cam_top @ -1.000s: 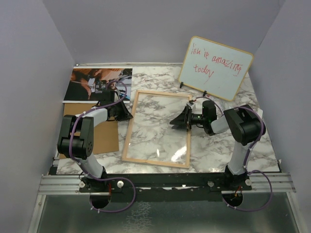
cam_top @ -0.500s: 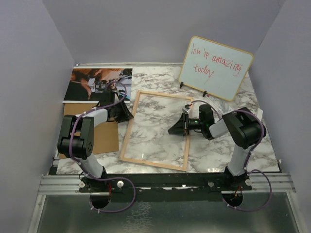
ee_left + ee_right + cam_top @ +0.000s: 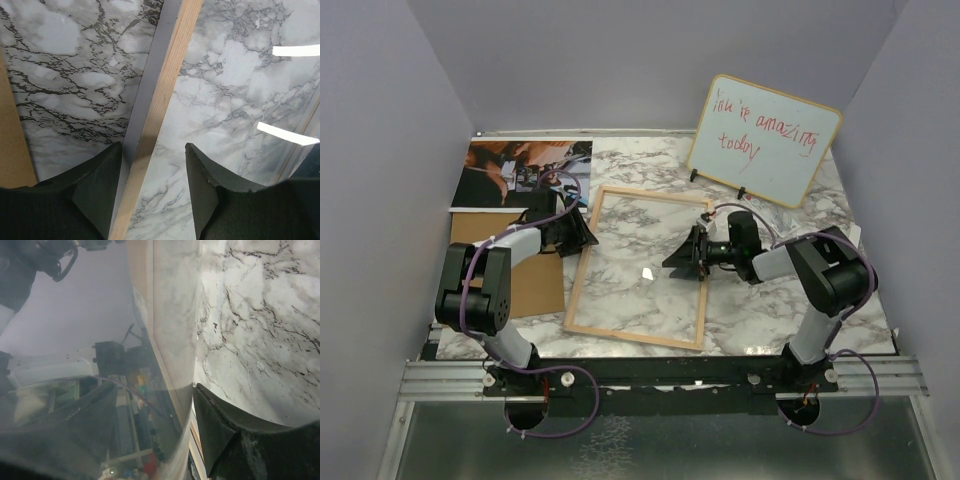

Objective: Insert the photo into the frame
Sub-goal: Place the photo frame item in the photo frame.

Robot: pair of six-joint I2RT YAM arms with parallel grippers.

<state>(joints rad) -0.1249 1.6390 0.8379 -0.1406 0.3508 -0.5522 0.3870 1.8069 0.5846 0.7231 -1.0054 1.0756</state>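
The frame (image 3: 582, 270), light wood with a clear pane, lies in the middle of the marble table. My left gripper (image 3: 582, 232) is open and straddles its left rail; the left wrist view shows the gripper (image 3: 153, 146) with one finger on each side of the wooden rail (image 3: 160, 100). My right gripper (image 3: 682, 255) is open at the right rail. In the right wrist view the gripper (image 3: 155, 387) has the frame's edge (image 3: 142, 290) between its fingers, the left finger seen through the pane. The photo (image 3: 520, 170), dark with orange-brown tones, lies at the back left.
A plain brown backing board (image 3: 525, 280) lies left of the frame, under my left arm. A wood-rimmed whiteboard (image 3: 765, 135) with red writing stands at the back right. Grey walls close in the table on three sides.
My right gripper has moved left along with the frame's right rail, and the frame has shifted a little to the left and turned slightly. My left gripper has stayed at the left rail.
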